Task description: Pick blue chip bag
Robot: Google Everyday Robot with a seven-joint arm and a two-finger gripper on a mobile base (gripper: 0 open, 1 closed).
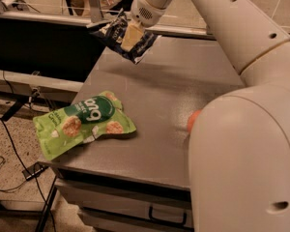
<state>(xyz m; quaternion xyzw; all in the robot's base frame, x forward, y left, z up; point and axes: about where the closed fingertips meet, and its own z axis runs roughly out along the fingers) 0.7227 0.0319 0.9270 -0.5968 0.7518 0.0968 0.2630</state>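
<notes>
The blue chip bag is a small crinkled dark navy bag with white lettering. It hangs in the air above the far left part of the grey table. My gripper is shut on the bag, with a pale finger pressed across its middle. The white arm reaches in from the right and upper right. A shadow lies on the table under the bag.
A larger bright green snack bag lies at the table's front left, overhanging the edge. An orange round object sits at the right, mostly hidden by the arm. A black panel and rail run along the back left. Cables lie on the floor at the left.
</notes>
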